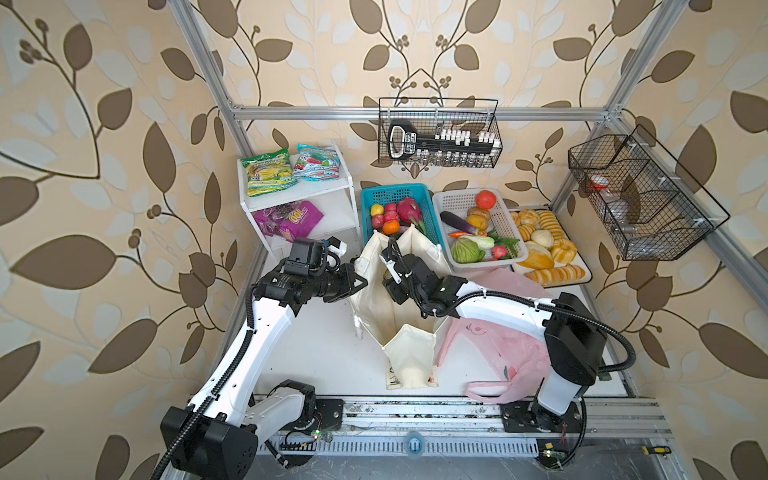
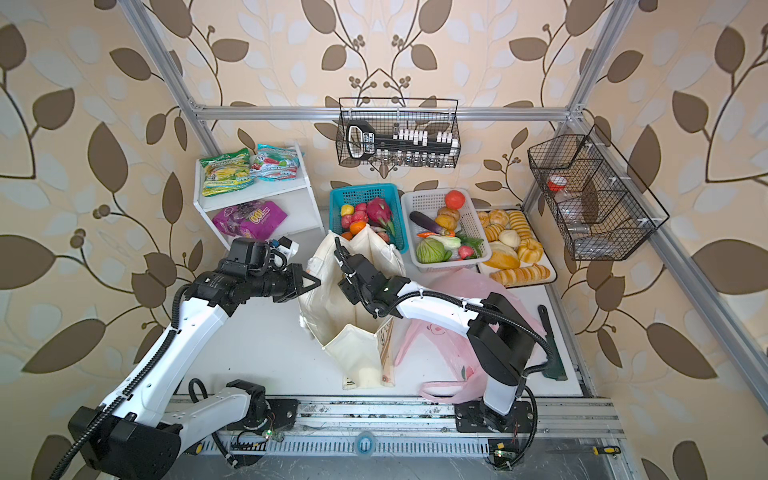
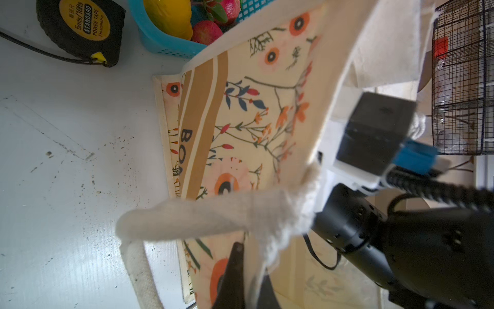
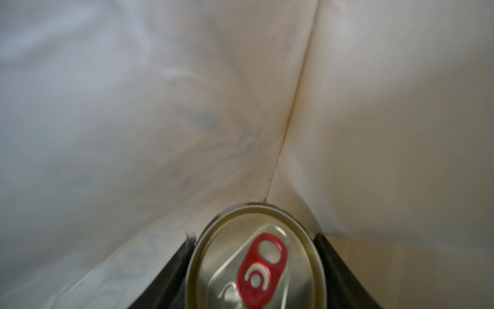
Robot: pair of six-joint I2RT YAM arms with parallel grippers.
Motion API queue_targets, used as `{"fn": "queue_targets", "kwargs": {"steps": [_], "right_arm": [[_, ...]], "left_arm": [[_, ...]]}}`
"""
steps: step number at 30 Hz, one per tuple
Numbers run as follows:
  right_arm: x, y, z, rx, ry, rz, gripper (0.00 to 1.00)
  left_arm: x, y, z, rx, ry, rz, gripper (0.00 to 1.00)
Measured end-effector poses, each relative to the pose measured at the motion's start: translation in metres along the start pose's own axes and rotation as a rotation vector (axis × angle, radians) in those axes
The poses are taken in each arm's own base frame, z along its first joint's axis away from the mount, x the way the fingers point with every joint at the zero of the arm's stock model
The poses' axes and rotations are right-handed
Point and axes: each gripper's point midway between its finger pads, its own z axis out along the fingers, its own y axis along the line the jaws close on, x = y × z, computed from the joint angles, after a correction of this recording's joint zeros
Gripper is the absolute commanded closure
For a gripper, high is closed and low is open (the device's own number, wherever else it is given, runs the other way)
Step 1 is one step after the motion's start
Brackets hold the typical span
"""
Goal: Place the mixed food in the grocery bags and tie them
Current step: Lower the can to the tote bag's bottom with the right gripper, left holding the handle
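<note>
Holding the can (image 4: 254, 267) deep inside the tote (image 1: 409, 357), the right end effector (image 4: 254, 238) squeezes the can's sides, while the left end effector (image 1: 358, 283) is pinched tight on the tote's rim. If that pinch slips, I think the soft tote could flop shut over the can, and a can let go too high could tip the tote over.

Bright even light, blurry tote (image 4: 374, 107) interior, bowed top-view edges.
</note>
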Motion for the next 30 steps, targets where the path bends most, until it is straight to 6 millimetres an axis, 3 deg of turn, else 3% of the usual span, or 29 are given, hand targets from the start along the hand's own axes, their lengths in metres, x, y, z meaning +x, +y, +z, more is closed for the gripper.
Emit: {"fn": "queue_targets", "kwargs": {"steps": [12, 24, 30], "right_arm": [[0.041, -0.007, 0.023, 0.04, 0.022, 0.078, 0.67], [0.028, -0.008, 0.023, 0.05, -0.052, 0.095, 0.67], [0.037, -0.008, 0.026, 0.05, -0.049, 0.09, 0.66]], "left_arm": [[0.001, -0.001, 0.0, 0.002, 0.004, 0.0, 1.0], [0.002, -0.002, 0.0, 0.005, 0.007, 0.004, 1.0], [0.001, -0.001, 0.002, 0.003, 0.014, 0.0, 1.0]]}}
